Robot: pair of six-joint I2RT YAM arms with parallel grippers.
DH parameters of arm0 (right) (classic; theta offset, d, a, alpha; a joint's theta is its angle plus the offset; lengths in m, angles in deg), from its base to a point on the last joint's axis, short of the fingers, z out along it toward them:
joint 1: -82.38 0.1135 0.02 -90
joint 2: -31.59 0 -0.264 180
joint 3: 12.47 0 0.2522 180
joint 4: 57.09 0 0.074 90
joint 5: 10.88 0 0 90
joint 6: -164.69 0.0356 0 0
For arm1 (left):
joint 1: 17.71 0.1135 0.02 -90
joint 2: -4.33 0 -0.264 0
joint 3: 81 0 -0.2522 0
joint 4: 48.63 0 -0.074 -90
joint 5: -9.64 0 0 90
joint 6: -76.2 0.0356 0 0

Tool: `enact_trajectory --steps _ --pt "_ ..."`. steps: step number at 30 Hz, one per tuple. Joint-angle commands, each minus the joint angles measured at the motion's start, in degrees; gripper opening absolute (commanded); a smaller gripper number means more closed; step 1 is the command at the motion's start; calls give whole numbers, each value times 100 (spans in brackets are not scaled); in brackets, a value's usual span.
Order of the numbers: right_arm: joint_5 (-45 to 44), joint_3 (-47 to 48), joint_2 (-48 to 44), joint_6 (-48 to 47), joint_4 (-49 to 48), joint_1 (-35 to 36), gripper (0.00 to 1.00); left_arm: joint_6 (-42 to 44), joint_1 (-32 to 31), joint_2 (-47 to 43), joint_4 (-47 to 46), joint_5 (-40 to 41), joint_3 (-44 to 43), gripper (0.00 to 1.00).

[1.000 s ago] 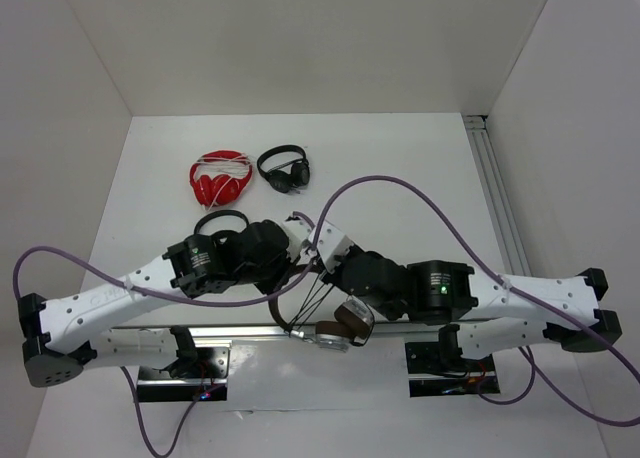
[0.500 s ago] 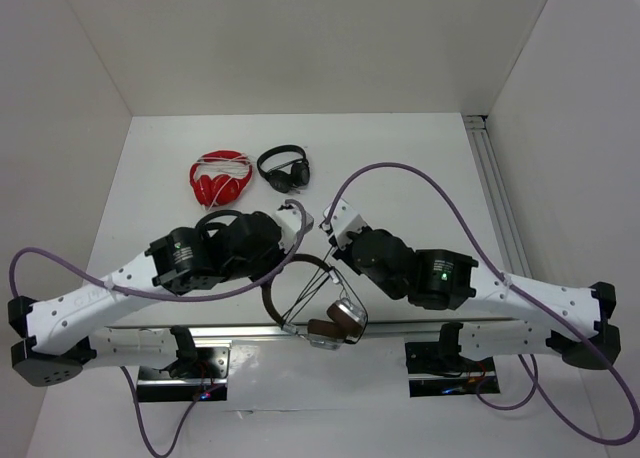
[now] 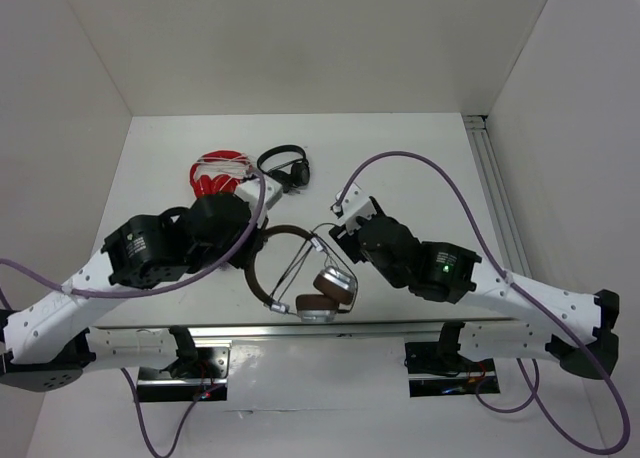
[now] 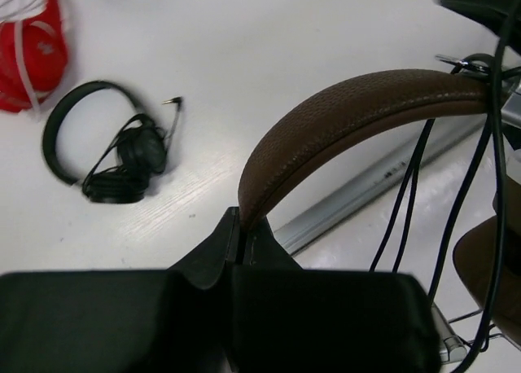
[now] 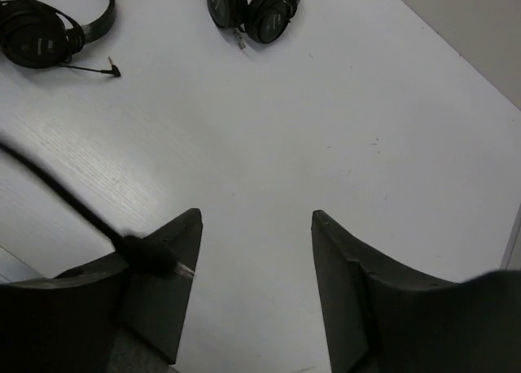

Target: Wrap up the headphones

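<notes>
The headphones (image 3: pixel 252 270) hang above the table's near middle, with a dark brown headband (image 4: pixel 358 104) and silver-and-brown earcups (image 3: pixel 333 284). Thin black cable strands (image 4: pixel 413 177) run across the band's arc. My left gripper (image 4: pixel 240 226) is shut on the middle of the headband, to the left of the earcups in the top view (image 3: pixel 250 246). My right gripper (image 5: pixel 254 218) stands open just right of the headphones (image 3: pixel 333 233), with nothing between its fingers. A blurred black cable end (image 5: pixel 151 255) lies against its left finger.
A red pair with white cord (image 3: pixel 215 173) and a small black pair (image 3: pixel 285 168) lie at the back. Another black pair (image 4: pixel 114 157) lies beside my left arm. An aluminium rail (image 3: pixel 380 328) runs along the near edge, and a second rail (image 3: pixel 495 188) lines the right side.
The right gripper has opened and let go of the cable, drawing back to the right. The left arm has carried the headphones leftward and farther from the near edge.
</notes>
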Motion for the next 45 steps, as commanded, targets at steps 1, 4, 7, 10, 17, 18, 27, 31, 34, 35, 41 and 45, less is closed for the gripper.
enact_trajectory --steps 1,4,7,10,17,18,27,31,34,35,41,45 --pt "-152 -31 -358 183 -249 -122 65 -483 762 -25 -31 482 -352 0" --pt "-283 -31 -411 253 -118 -122 77 -388 1729 -87 -223 212 -352 0" --pt "-354 -83 -412 316 -65 -122 90 -159 2641 -148 -487 -647 -352 0" --pt "-468 -83 -193 447 -12 -122 100 17 3258 0 -629 -1361 -352 0" --pt "-556 -31 -349 623 -3 -236 100 79 4744 449 -1094 -3076 227 0" --pt "-495 -31 -411 675 -3 -236 100 -95 5007 571 -1095 -2964 289 0" --pt "-73 -91 -465 1281 -143 -236 100 -1063 7064 1056 -1674 -2225 1079 0" --pt "304 -417 -412 1396 -416 -236 100 -1484 8207 1188 -2175 -2094 1624 0" --pt "384 -479 -281 1397 -469 -236 100 -1835 8699 1381 -2176 -1856 1957 0" --pt "436 -479 -280 1397 -469 -236 100 -1906 9040 1381 -2306 -1969 2098 0" --pt "639 -417 -227 1397 -469 -105 100 -2565 9729 1661 -2378 -1655 2504 0" --pt "577 -479 -341 1397 -617 115 100 -2987 9729 1925 -2378 -1180 2653 0"
